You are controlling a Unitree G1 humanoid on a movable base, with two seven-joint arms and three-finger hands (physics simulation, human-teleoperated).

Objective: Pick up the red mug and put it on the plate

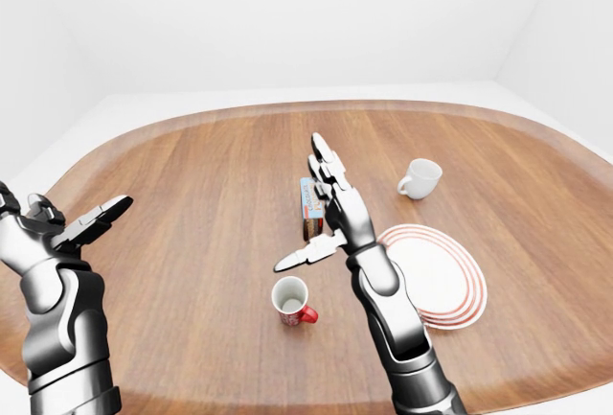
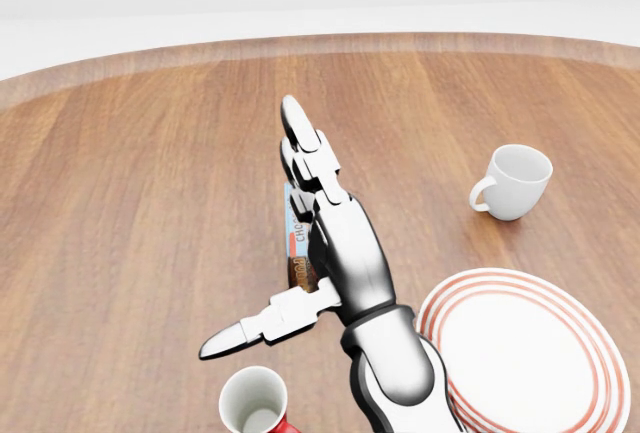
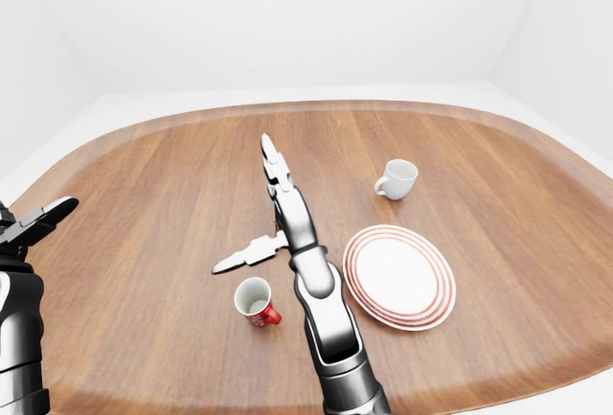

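The red mug (image 1: 290,301), white inside, stands upright near the bottom middle of the left-eye view, handle to its right. To its right lies the white plate (image 1: 432,274) with red rings, nothing on it. My right hand (image 3: 241,204) hovers open above and just beyond the mug, its fingers (image 2: 310,158) pointing up the view and the thumb (image 2: 250,331) spread left over the mug's rim without touching it. At the far left my left hand (image 1: 73,217) is raised and open, holding nothing.
A chocolate pudding box (image 2: 295,228) lies mid-table, partly hidden behind my right hand. A white mug (image 1: 420,177) stands above the plate toward the right. The oval wooden table (image 1: 192,175) stretches wide to the left.
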